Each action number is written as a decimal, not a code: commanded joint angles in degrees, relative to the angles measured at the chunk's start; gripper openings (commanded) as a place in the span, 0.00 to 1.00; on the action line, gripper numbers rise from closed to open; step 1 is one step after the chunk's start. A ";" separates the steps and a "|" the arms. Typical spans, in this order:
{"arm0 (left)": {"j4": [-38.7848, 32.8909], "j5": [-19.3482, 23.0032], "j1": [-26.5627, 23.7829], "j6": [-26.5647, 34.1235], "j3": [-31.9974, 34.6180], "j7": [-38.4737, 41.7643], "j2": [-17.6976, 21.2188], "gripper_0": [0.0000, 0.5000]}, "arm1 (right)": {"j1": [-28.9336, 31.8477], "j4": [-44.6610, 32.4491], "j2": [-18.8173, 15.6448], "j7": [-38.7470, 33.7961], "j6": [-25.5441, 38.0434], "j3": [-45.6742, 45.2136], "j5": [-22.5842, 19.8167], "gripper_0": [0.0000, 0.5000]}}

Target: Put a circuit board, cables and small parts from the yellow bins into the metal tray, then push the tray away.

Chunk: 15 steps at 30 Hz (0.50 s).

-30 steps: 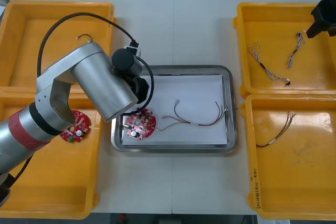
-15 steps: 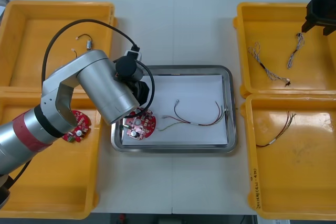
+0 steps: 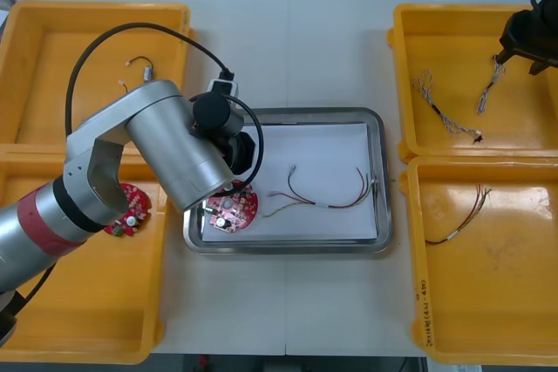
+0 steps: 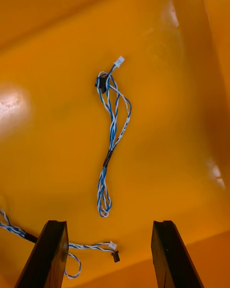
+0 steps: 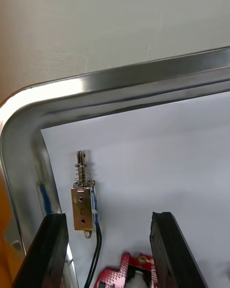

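Note:
My left gripper (image 5: 108,216) stands open over the left end of the metal tray (image 5: 120,84). A small metal part (image 5: 82,204) with a spring and a black lead lies on the white floor just beyond its fingers, near the tray's corner. A round red circuit board (image 3: 228,206) and a red and yellow cable (image 3: 323,198) lie in the tray (image 3: 382,180). My right gripper (image 4: 109,223) hangs open above the far right yellow bin (image 3: 401,67), over a twisted blue and white cable (image 4: 112,130).
A second blue and white cable (image 3: 440,111) lies in the same bin. The near right bin (image 3: 417,285) holds a thin cable (image 3: 462,215). The left bins hold another circuit board (image 3: 126,213) and a small metal part (image 3: 144,64). My left arm covers the tray's left edge.
My left gripper has opened and let go of the small metal part, which now lies in the tray. The right gripper has drifted a little over the far right bin.

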 commanded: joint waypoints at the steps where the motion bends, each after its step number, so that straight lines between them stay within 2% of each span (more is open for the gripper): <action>1: -5.28 -0.54 0.49 2.95 1.48 4.61 -0.99 1.00 | -3.29 1.01 -0.71 -4.76 -2.03 -0.08 0.56 1.00; 9: -9.50 0.60 0.49 7.52 5.97 3.38 -0.46 1.00 | -3.29 8.74 0.16 -6.34 -7.83 -1.84 0.12 1.00; 15: -12.57 5.78 0.49 12.70 13.79 -2.60 0.77 1.00 | -3.29 11.29 1.13 -7.93 -10.73 -1.49 0.03 1.00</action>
